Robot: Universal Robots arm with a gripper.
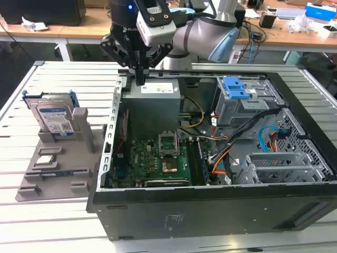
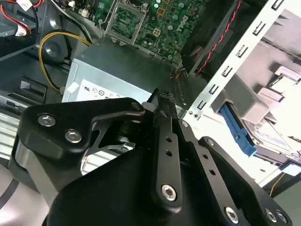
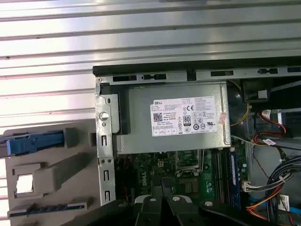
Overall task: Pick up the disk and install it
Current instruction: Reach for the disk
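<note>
From my end, the arm [image 1: 210, 37] is silver-grey tube w/ rounded joints. The wrist carries a small blue LED [image 1: 129, 7] and a grey-white camera box [image 1: 154, 21]. The gripper [image 1: 139, 79] is matte black: bar linkages w/ silver hex screws [image 2: 169, 190], seen in the second wrist view.

- Arm [image 1: 210, 31]: grey, comes in from behind the PSU [image 1: 158, 90], bent, reaching twd the exterior view's left.
- Wrist [image 1: 152, 21]: sits above PSU's far edge, tool pointing straight down.
- Gripper [image 1: 140, 79]: black, vertical, tips at PSU's far corner on the exterior view's left. Touching it or just above, can't tell.
- Fingers [image 2: 162, 100]: drawn together, no gap seen, nothing betw. them.
- Black side links splay out wide above the tips, seen in the second wrist view, over PSU.
</note>
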